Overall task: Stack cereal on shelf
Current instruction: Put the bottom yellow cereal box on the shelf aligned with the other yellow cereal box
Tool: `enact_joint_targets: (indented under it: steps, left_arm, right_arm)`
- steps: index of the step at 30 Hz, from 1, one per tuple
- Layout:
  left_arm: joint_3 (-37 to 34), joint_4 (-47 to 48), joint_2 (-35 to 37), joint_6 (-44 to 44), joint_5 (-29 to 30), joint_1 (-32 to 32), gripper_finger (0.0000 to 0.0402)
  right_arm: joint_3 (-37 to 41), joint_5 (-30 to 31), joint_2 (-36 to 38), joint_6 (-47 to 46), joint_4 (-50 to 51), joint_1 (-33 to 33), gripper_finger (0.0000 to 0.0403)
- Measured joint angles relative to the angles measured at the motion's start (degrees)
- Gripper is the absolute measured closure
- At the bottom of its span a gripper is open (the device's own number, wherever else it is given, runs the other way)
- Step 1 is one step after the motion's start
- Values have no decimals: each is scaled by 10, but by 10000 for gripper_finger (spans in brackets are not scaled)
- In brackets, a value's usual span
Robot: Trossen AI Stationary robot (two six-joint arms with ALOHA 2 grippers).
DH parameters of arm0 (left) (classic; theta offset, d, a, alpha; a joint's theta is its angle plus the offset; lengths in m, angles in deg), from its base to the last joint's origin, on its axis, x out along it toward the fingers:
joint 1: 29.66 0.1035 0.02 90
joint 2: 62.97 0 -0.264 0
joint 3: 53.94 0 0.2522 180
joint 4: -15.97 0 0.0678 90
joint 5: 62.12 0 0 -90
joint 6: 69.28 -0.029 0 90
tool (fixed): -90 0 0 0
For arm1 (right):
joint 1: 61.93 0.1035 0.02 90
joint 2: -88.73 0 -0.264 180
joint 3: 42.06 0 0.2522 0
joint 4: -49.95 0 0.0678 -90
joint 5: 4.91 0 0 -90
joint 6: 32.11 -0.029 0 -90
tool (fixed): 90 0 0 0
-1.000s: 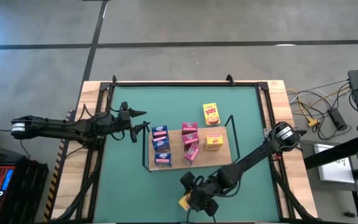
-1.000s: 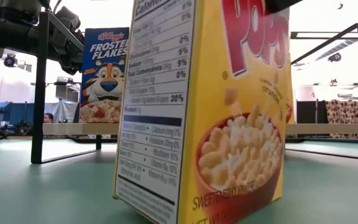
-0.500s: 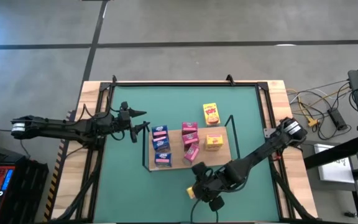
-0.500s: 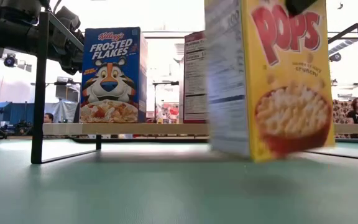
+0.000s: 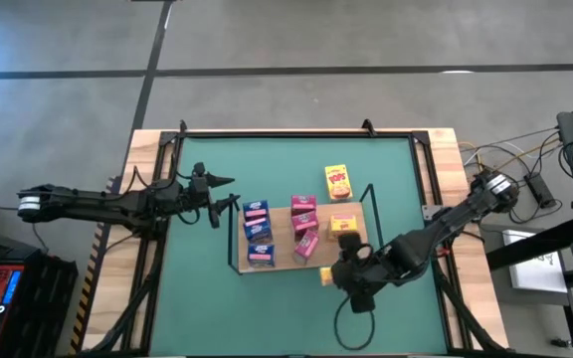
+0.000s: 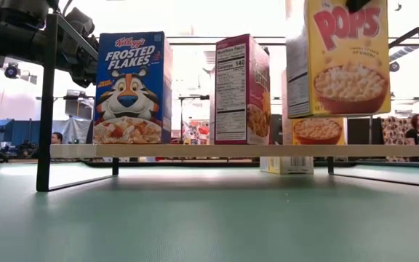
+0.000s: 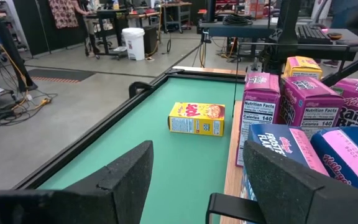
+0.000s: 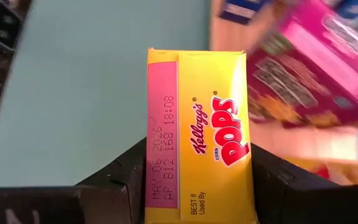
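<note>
Two dark arms, silver-banded bases

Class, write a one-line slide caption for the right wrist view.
Right hand grips a yellow Pops box above the green tabletop, pink boxes beside it.

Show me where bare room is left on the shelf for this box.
The light-wood shelf board is bare along its near edge, between the small blue cardboard boxes and pink cardboard boxes. The far right has bare room in front of the yellow cardboard box that stands there, beside the right gripper carrying another yellow box.

pink boxes [image 8: 316,74] blurred, held yellow box [image 8: 197,143] — bottom cut off
</note>
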Motion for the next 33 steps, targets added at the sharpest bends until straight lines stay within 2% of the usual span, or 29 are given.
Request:
enact_joint_targets:
  steps: [7,17,33]
  left_arm:
    - [0,-2,-4,0,0,0,168]
    - [0,-3,-8,0,0,0,168]
    - [0,-5,-10,0,0,0,168]
  right_arm:
    - [75,23,71,-26,-14,0,221]
    - [147,49,117,-46,-9,-1,221]
    - [174,76,134,-48,-43,-2,221]
